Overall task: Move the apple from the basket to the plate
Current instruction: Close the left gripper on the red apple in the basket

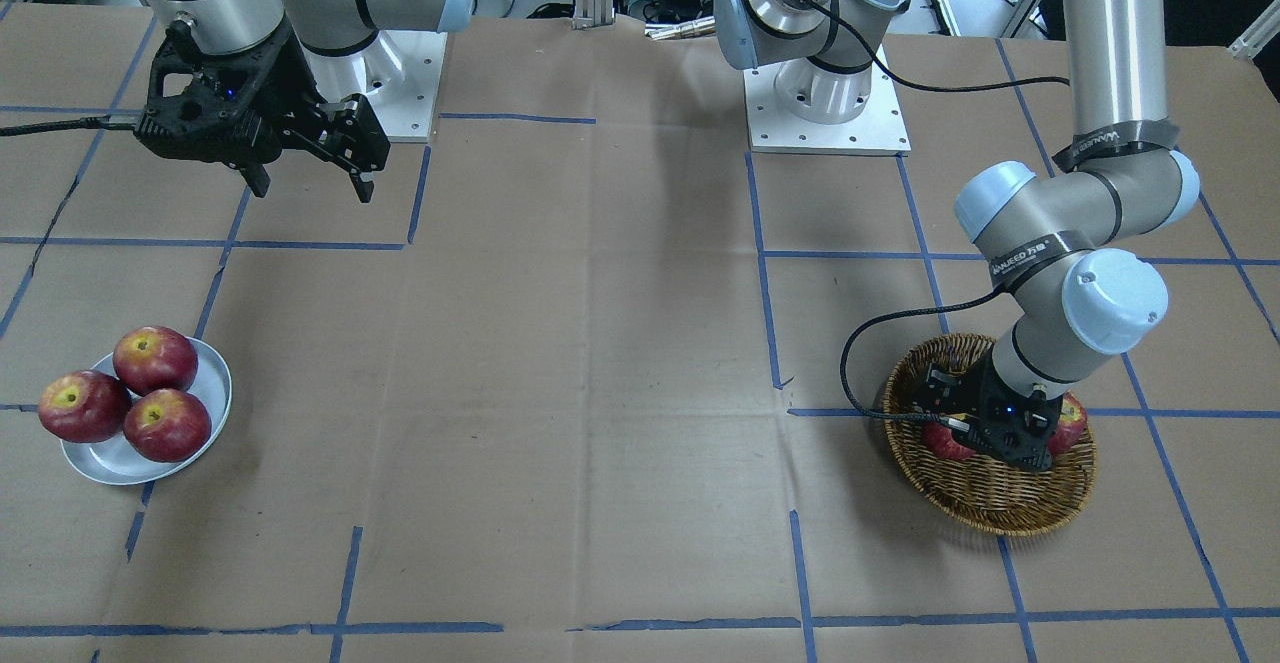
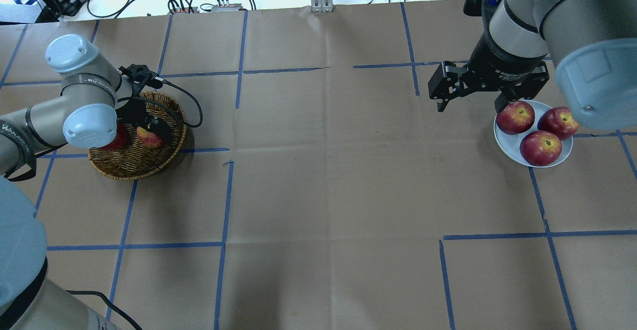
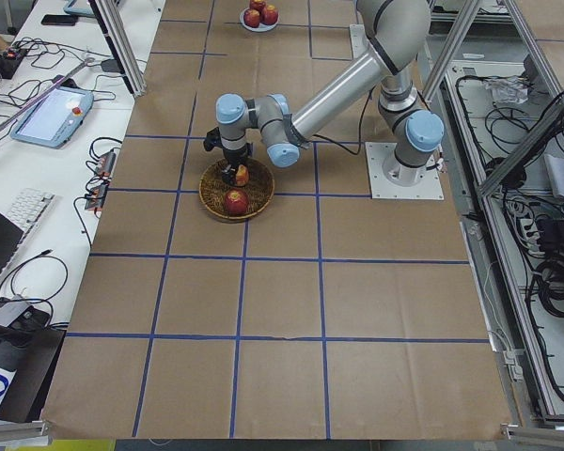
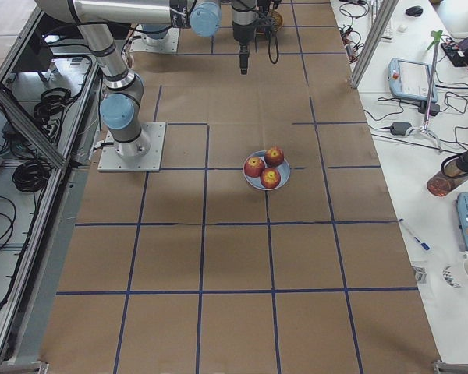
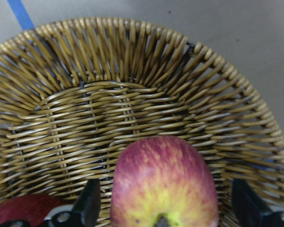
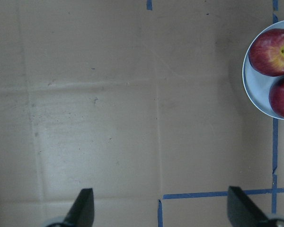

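Observation:
The brown wicker basket (image 2: 134,166) sits on the robot's left side of the table. It holds the pinkish-red apple with a yellow blush (image 5: 163,184), which also shows in the overhead view (image 2: 149,139). My left gripper (image 2: 151,128) is down inside the basket, open, with one finger on each side of this apple and small gaps to it. The pale grey-blue plate (image 2: 506,144) lies on the robot's right side of the table. My right gripper (image 2: 470,104) is open and empty, above the table beside the plate.
A darker red apple (image 2: 117,141) lies in the basket next to the left gripper. Three red apples (image 2: 540,148) fill most of the plate. Brown paper with blue tape lines covers the table. The arm bases stand at the robot's edge.

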Controlling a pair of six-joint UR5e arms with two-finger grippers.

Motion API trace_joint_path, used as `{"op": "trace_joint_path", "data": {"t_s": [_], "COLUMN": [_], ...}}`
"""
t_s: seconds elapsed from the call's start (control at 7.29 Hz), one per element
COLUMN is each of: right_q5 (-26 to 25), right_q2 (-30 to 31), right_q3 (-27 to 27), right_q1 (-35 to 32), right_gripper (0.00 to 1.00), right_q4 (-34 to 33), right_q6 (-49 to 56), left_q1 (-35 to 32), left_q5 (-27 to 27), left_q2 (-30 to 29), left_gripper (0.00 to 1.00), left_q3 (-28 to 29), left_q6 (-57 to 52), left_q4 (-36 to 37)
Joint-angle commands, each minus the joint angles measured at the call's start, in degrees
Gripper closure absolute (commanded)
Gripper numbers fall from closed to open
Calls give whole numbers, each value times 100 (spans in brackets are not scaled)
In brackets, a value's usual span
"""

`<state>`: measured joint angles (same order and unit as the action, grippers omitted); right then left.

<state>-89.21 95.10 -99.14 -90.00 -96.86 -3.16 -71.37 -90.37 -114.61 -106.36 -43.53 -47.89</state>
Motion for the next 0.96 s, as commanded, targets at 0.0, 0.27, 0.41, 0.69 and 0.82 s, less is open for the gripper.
{"op": "trace_joint_path", "data": {"t_s": [0.0, 0.27, 0.41, 0.69, 0.82], "right_q5": [0, 0, 0, 0, 0], "right_q2": [0, 0, 9, 0, 0], "right_q3": [0, 0, 0, 0, 0], "right_q1": [0, 0, 0, 0, 0], "right_gripper": [0, 0, 0, 0, 0], "right_q4": [0, 0, 0, 0, 0], "right_q6": [0, 0, 0, 0, 0], "left_q1": [0, -17, -131, -498, -979], "left_q5": [-7, -15, -24, 2, -24], "left_q2": [-18, 52, 166, 604, 841], "left_gripper": [39, 43, 43, 43, 43], "left_q3": [1, 36, 141, 448, 502], "left_q6": [46, 99, 212, 1043, 1875], "left_q4": [8, 8, -36, -726, -1000]}}
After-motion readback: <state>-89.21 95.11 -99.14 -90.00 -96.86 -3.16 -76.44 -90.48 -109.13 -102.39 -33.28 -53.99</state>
